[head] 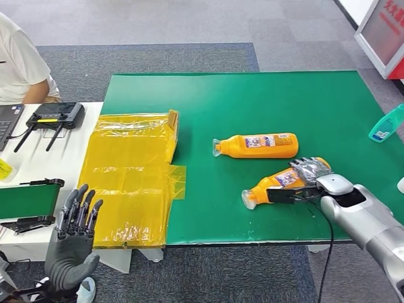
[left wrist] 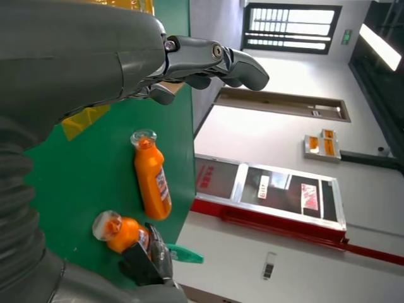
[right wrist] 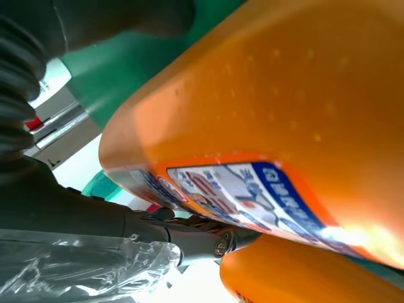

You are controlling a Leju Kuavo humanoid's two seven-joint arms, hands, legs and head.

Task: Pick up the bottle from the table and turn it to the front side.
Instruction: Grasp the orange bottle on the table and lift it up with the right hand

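Lower right of the frame, the right hand [head: 305, 180] grips the nearer orange bottle [head: 274, 185] on the green bench [head: 200, 101]; lower left, the left hand [head: 71, 243] hangs open.

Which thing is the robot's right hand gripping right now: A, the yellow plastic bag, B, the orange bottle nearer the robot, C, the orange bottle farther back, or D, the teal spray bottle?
B: the right hand wraps the nearer orange bottle.
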